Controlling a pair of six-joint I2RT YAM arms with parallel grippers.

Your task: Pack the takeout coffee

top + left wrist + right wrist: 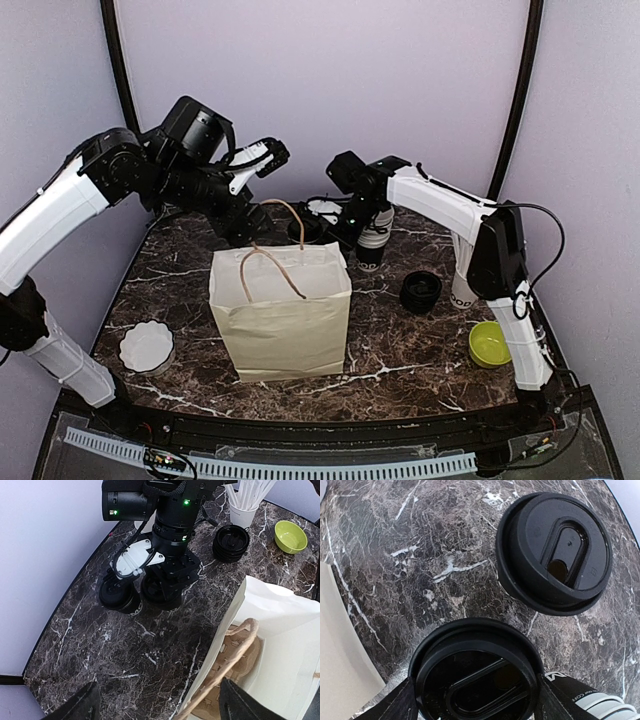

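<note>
The right gripper [476, 704] straddles one coffee cup [475, 677] behind the paper bag [280, 320]; whether it grips firmly cannot be told. It should squeeze gently, then lift straight. The left gripper [160, 707] stands released and empty.

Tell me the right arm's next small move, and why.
Probably squeeze the right gripper firmly on the near lidded cup before any lift. Its fingers flank that lid, but a firm grip isn't clear, and the cup stands on the table, outside the paper bag.
</note>
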